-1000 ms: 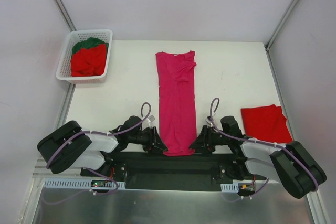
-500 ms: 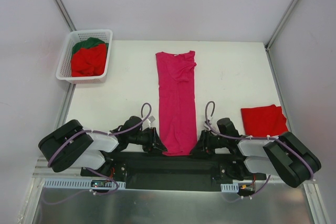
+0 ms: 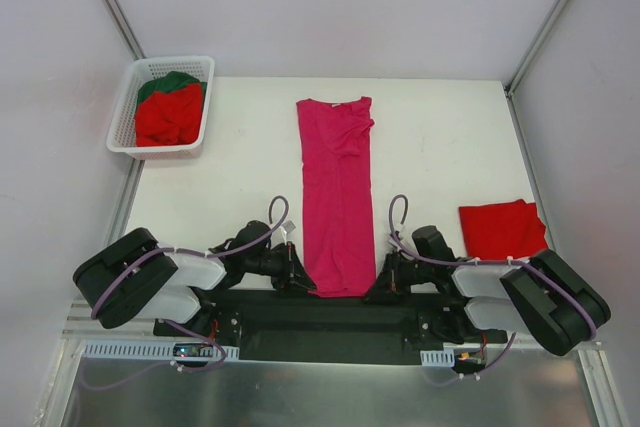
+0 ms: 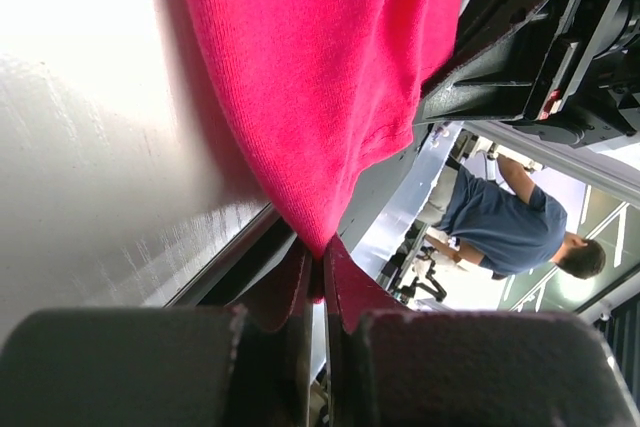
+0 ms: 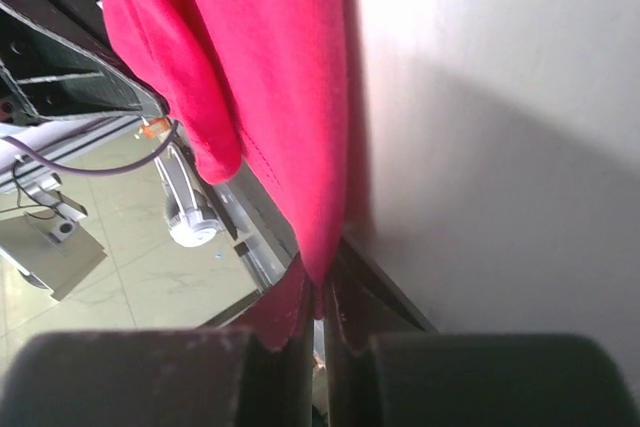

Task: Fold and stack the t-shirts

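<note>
Magenta t-shirt (image 3: 338,197), corners hidden in pincers (image 4: 318,259) (image 5: 320,292)

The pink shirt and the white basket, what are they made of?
The pink shirt looks like soft knitted cloth, matte: a fine knit grain shows in the left wrist view, and it drapes in folds. The white basket looks like stiff, smooth plastic, with open lattice walls.

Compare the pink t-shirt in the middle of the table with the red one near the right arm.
The pink t-shirt is a long narrow strip; the red t-shirt is a compact, roughly square fold. The pink t-shirt has its near corners pinched by the left gripper and right gripper; the red t-shirt is untouched. Both lie on the white table.
</note>
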You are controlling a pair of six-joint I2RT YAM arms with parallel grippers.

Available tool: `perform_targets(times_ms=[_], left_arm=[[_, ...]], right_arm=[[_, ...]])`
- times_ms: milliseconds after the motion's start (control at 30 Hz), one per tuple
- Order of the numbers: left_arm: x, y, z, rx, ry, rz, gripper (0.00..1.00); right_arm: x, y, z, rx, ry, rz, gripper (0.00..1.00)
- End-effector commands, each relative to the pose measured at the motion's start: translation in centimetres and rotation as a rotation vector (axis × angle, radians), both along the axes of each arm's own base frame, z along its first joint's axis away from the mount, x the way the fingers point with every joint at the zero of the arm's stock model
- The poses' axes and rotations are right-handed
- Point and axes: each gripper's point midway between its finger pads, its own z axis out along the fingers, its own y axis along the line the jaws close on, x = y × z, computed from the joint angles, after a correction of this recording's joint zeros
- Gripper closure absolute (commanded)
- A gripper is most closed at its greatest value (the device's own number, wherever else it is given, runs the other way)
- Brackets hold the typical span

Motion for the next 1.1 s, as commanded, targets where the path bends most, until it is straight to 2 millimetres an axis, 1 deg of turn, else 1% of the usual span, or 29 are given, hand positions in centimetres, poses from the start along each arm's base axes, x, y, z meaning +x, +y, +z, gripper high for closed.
perform_targets(times_ms=[0, 33, 100, 167, 200, 267, 300, 333, 400, 433, 500, 533, 633, 833, 1067], left_arm=[[0.7, -0.7, 1.0, -0.028, -0.044, -0.029, 1.00], [0.7, -0.6, 1.0, -0.024, -0.045, -0.031, 1.00], [0.7, -0.6, 1.1, -0.021, -0.049, -0.032, 1.00], [0.7, -0.4, 1.1, -0.014, -0.051, -0.031, 1.00], [0.8, -0.3, 1.0, -0.011, -0.051, -0.027, 1.00], [0.8, -0.1, 1.0, -0.008, -0.052, -0.022, 1.00], [0.8, 0.0, 1.0, -0.008, -0.054, -0.019, 1.00], [0.8, 0.1, 1.0, -0.007, -0.056, -0.019, 1.00], [0.8, 0.3, 1.0, -0.001, -0.055, -0.015, 1.00], [0.8, 0.4, 0.9, 0.000, -0.056, -0.015, 1.00], [0.9, 0.6, 0.9, 0.003, -0.057, -0.007, 1.00], [0.9, 0.7, 0.9, 0.005, -0.058, -0.005, 1.00], [0.9, 0.9, 0.9, 0.007, -0.059, -0.001, 1.00], [0.8, 1.2, 0.8, 0.013, -0.057, 0.000, 1.00], [0.6, 1.1, 0.8, 0.011, -0.047, -0.015, 1.00]], right_arm=[[-0.2, -0.2, -0.1, -0.023, -0.008, 0.025, 0.98], [-0.2, -0.2, -0.1, -0.025, -0.003, 0.026, 0.98], [-0.2, -0.2, -0.2, -0.031, -0.006, 0.030, 0.79], [-0.2, -0.2, -0.1, -0.029, -0.010, 0.030, 0.63], [-0.1, -0.2, 0.0, -0.029, -0.016, 0.029, 0.61], [0.0, -0.2, 0.1, -0.027, -0.023, 0.027, 0.52], [0.0, -0.2, 0.1, -0.030, -0.024, 0.027, 0.49], [0.0, -0.3, 0.0, -0.034, -0.023, 0.028, 0.48], [0.1, -0.3, 0.0, -0.040, -0.026, 0.023, 0.47], [0.2, -0.3, 0.0, -0.045, -0.028, 0.022, 0.48], [0.4, -0.4, -0.1, -0.053, -0.033, 0.013, 0.54], [0.3, -0.6, -0.2, -0.059, -0.030, 0.011, 0.60], [0.5, -0.8, -0.4, -0.066, -0.029, 0.002, 0.68], [0.9, -1.3, -0.6, -0.074, -0.022, -0.024, 0.68], [1.7, -0.9, -0.3, -0.069, -0.027, -0.014, 0.68]])
